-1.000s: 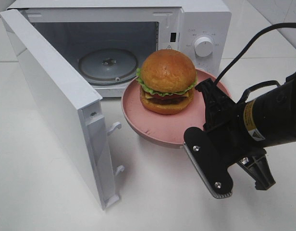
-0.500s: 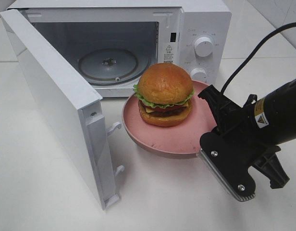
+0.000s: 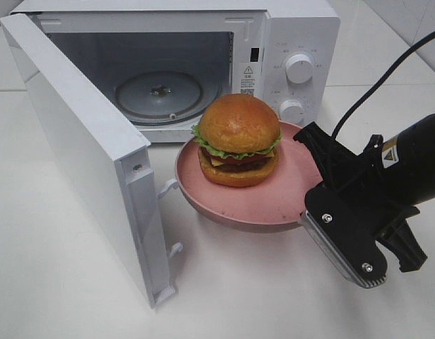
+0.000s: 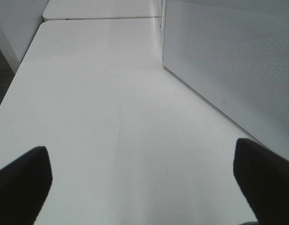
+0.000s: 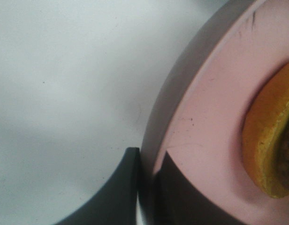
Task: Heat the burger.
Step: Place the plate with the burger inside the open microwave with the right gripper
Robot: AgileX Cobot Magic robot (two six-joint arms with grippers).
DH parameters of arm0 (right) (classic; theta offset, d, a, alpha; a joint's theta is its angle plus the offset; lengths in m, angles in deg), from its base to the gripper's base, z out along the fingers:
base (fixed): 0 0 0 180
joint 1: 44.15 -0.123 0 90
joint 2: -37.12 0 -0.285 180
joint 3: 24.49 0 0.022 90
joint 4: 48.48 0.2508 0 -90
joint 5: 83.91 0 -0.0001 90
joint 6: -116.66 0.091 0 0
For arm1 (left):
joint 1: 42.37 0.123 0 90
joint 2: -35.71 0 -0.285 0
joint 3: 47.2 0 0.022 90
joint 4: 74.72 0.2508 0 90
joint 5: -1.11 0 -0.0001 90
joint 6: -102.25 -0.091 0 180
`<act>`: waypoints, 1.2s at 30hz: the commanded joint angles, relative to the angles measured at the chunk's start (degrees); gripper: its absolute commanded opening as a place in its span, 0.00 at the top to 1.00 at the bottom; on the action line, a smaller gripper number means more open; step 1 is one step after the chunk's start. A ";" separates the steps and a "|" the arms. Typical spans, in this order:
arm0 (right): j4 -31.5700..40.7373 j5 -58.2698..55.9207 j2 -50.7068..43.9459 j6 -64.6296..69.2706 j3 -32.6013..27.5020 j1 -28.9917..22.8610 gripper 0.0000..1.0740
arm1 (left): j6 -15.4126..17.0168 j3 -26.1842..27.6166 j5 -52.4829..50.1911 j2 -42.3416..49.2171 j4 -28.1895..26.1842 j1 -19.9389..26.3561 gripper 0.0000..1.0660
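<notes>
The burger [image 3: 237, 140], with its golden bun, lettuce, cheese and patty, sits upright on a round pink plate [image 3: 274, 201] just in front of the open microwave [image 3: 295, 35]. My right gripper [image 3: 315, 185] is shut on the plate's right rim. The right wrist view shows its fingertips [image 5: 147, 164] pinching the plate's edge [image 5: 205, 117], with the burger's bun [image 5: 266, 150] close by. My left gripper [image 4: 142, 187] hangs open over bare table with nothing between its fingers. It does not show in the exterior high view.
The microwave's door [image 3: 83, 141] is swung wide open to the left, and its edge stands close to the plate's left rim. The glass turntable [image 3: 159, 92] inside is bare. The door's outer face [image 4: 238, 61] stands beside my left gripper. A black cable [image 3: 387, 70] trails behind the right arm.
The plate with the burger has shifted slightly left and lower in the view, toward the door's edge. The right arm's body has swung to the right. The grip is unchanged.
</notes>
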 commanded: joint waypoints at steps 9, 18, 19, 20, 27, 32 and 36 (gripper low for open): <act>-1.49 -1.72 -0.52 2.92 5.50 0.17 1.00 | 0.11 -0.06 -0.17 0.23 -0.40 0.00 0.08; -1.49 -6.13 -0.52 2.92 9.97 -1.60 1.00 | 0.11 -0.06 -0.17 0.23 -0.40 0.00 0.08; -1.49 -6.13 -0.52 2.92 9.97 -1.60 1.00 | 0.11 -0.06 -0.17 0.23 -0.40 0.00 0.08; -1.49 -6.36 -0.46 2.92 10.49 -2.41 1.00 | 0.11 -0.06 -0.17 0.23 -0.40 0.00 0.08; -1.43 -6.99 0.23 3.15 12.03 -3.32 1.00 | 0.11 -0.06 -0.17 0.23 -0.40 0.00 0.08; -1.03 -7.39 2.46 3.15 13.92 -4.13 1.00 | 0.11 -0.06 -0.17 0.23 -0.40 0.00 0.08; -1.03 -7.39 4.70 3.38 16.27 -5.21 1.00 | 0.11 -0.06 -0.17 0.23 -0.40 0.00 0.08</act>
